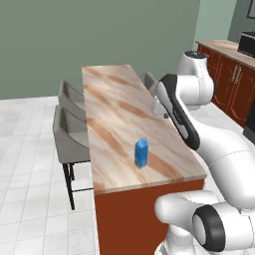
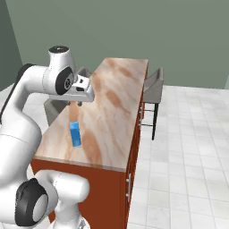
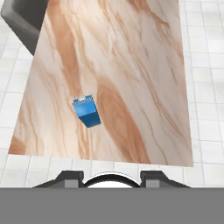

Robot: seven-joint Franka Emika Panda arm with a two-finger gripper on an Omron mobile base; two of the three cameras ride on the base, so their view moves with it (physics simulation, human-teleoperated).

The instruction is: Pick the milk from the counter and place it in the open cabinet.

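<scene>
The milk (image 1: pixel 141 153) stands upright on the marbled tabletop (image 1: pixel 114 109), lower center of the left base view and near its front edge. The gripper (image 2: pixel 81 103) hangs above and apart from it; whether the fingers are open or closed, I cannot tell.

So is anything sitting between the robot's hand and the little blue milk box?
No, nothing visible is in the way. The milk stands alone on the counter, with bare marbled stone all around it. The end effector hangs above the counter, apart from the carton, with open air between them.
</scene>
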